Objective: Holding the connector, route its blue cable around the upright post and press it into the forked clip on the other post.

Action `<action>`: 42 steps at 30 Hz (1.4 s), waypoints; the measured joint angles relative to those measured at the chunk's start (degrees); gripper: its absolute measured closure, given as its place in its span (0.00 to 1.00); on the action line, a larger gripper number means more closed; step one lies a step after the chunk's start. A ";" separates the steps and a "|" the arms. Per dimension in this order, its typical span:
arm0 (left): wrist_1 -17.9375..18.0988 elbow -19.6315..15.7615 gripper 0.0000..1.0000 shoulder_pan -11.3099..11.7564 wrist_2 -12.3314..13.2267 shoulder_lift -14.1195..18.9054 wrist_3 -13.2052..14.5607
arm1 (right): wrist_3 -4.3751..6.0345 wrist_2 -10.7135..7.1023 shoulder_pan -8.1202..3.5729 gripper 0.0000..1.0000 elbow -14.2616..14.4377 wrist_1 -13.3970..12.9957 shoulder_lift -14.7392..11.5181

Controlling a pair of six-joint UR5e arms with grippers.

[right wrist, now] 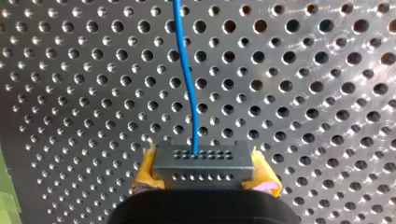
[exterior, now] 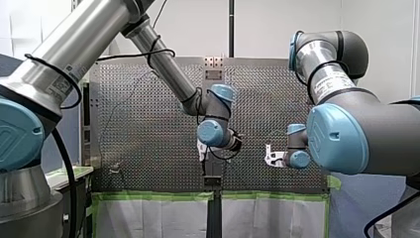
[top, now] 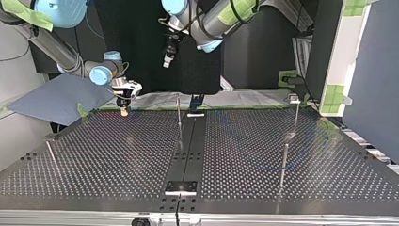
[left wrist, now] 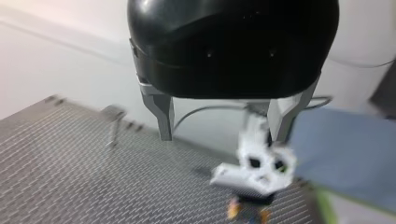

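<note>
In the right wrist view my right gripper [right wrist: 205, 175] has its yellow pads [right wrist: 146, 171] shut on a grey connector [right wrist: 203, 157]. A blue cable [right wrist: 189, 79] leaves the connector and runs ahead over the perforated table [right wrist: 303, 93]. In the top view my right gripper [top: 124, 108] hangs low over the table's far left corner. My left gripper [top: 168, 59] hangs higher, near the middle. Its metal fingers [left wrist: 164, 120] stand open with nothing between them. Thin upright posts [top: 179, 120] [top: 283, 165] [top: 296, 113] stand on the table; I cannot tell which carries the forked clip.
A black strip [top: 188, 146] runs down the table's middle with a black bracket [top: 196, 100] at its far end. A blue-grey sheet [top: 56, 99] lies beyond the table at the top view's left. Another thin post [top: 51, 157] leans near that side.
</note>
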 joint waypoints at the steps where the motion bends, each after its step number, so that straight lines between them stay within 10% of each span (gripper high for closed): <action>1: 0.51 -0.54 0.00 0.39 -0.26 0.53 -0.52 | 0.03 -0.01 0.00 1.00 0.00 -0.03 0.00; 18: 7.00 -9.58 0.00 8.42 3.46 9.57 -5.26 | 0.17 -0.47 0.00 1.00 0.02 -0.10 0.17; 42: 10.29 -22.13 0.00 8.69 3.40 22.12 -5.15 | 0.05 -0.40 0.00 1.00 0.02 0.24 0.29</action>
